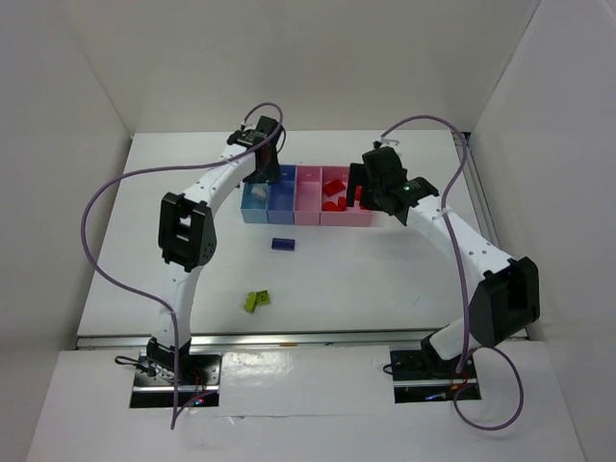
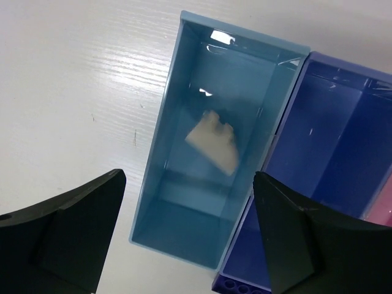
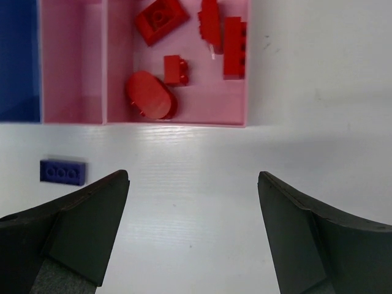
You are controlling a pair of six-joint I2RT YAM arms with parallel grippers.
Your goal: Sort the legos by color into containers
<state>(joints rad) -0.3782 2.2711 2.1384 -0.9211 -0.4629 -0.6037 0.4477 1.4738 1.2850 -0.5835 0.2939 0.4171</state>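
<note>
The row of trays stands at the table's middle back: light blue (image 1: 254, 204), periwinkle (image 1: 282, 199), narrow pink (image 1: 308, 197), wider pink (image 1: 345, 214). My left gripper (image 2: 187, 236) is open and empty above the light blue tray (image 2: 160, 184), where the beige lego (image 2: 213, 141) lies. My right gripper (image 3: 193, 229) is open and empty over bare table just in front of the wider pink tray (image 3: 184, 113), which holds several red legos (image 3: 160, 18). A dark blue lego (image 1: 283, 244) lies in front of the trays; it also shows in the right wrist view (image 3: 62, 171). A lime green lego (image 1: 256, 300) lies nearer the front.
White walls enclose the table on the left, back and right. Purple cables loop over both arms. The periwinkle tray (image 2: 331, 147) beside the light blue one holds nothing that I can see.
</note>
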